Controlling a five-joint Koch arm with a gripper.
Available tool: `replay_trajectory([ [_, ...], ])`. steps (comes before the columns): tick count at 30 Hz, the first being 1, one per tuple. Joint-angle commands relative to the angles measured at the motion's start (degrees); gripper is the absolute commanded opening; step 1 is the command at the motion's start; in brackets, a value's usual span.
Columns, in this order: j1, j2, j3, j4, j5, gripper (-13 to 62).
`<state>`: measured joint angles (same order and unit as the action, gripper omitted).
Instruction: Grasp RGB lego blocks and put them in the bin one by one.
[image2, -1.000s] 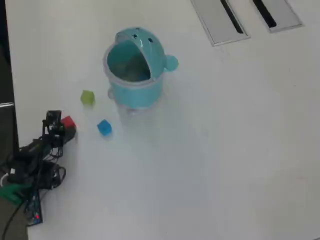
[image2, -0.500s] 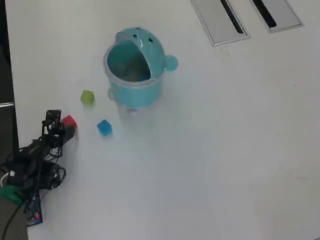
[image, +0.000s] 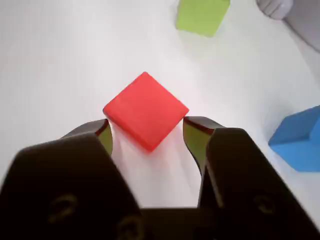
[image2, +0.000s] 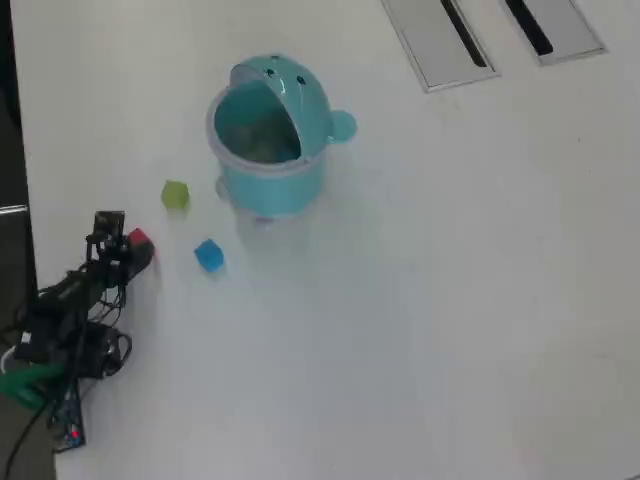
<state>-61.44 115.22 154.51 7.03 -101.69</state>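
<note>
The gripper (image: 146, 131) has edged forward, fingers (image: 196, 137) straddling the red block (image: 145, 110).

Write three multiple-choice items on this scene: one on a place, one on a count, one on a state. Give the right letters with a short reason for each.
1. In the overhead view, where does the green block lie relative to the bin?
A. To its left
B. To its right
C. Inside it

2. How many small blocks lie on the table?
A. One
B. Two
C. Three

3. How does the gripper stand toward the red block?
A. Shut and empty, far from it
B. Open, one fingertip on each side of it
C. Lifting it over the bin

Answers:
1. A, the green block sits on the table left of the bin.
2. C, red, green and blue block all show on the table.
3. B, the wrist view shows the red block on the table with gaps to both fingertips.
</note>
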Motion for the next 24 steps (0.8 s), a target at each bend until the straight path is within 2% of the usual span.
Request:
replay_trajectory([
  [1,-0.7,-1.1,-6.1,-2.6,-0.4,25.5],
  [13,-0.9,-6.2,-8.3,-4.1,-0.4,25.6],
  [15,-1.1,-4.6,-8.7,-3.3,0.1,27.9],
  [24,-0.1,7.1,-14.2,23.1,5.6,27.7],
])
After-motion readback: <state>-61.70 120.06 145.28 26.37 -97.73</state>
